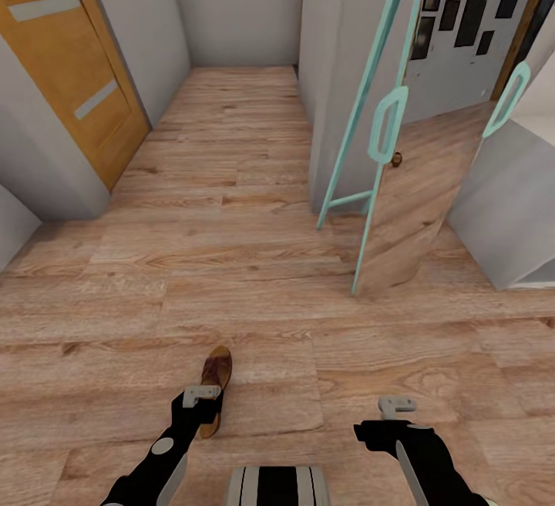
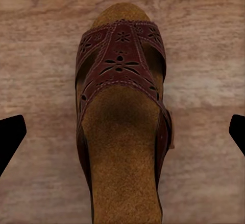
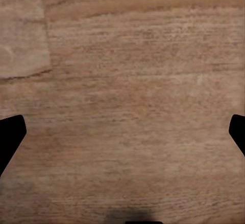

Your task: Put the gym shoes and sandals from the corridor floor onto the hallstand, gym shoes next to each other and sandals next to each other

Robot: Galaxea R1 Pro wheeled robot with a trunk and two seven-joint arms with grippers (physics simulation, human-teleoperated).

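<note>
One dark brown sandal (image 1: 216, 380) with a tan footbed lies flat on the wood-plank corridor floor (image 1: 231, 259), close in front of me. My left gripper (image 1: 202, 398) hangs right over its middle, and it is open. In the left wrist view the sandal (image 2: 122, 132) lies lengthwise between the two spread black fingertips (image 2: 10, 139) of the left gripper (image 2: 122, 137), which do not touch it. My right gripper (image 1: 395, 407) is open over bare planks, and the right wrist view shows the right gripper (image 3: 122, 137) holding nothing. The gym shoes and the hallstand are out of view.
An orange door (image 1: 69, 51) stands at the left. A teal-framed mirror (image 1: 401, 182) leans on the grey wall corner ahead to the right, and a grey block (image 1: 501, 206) stands beyond it. The corridor runs on straight ahead. My base (image 1: 277, 487) shows at the lower edge.
</note>
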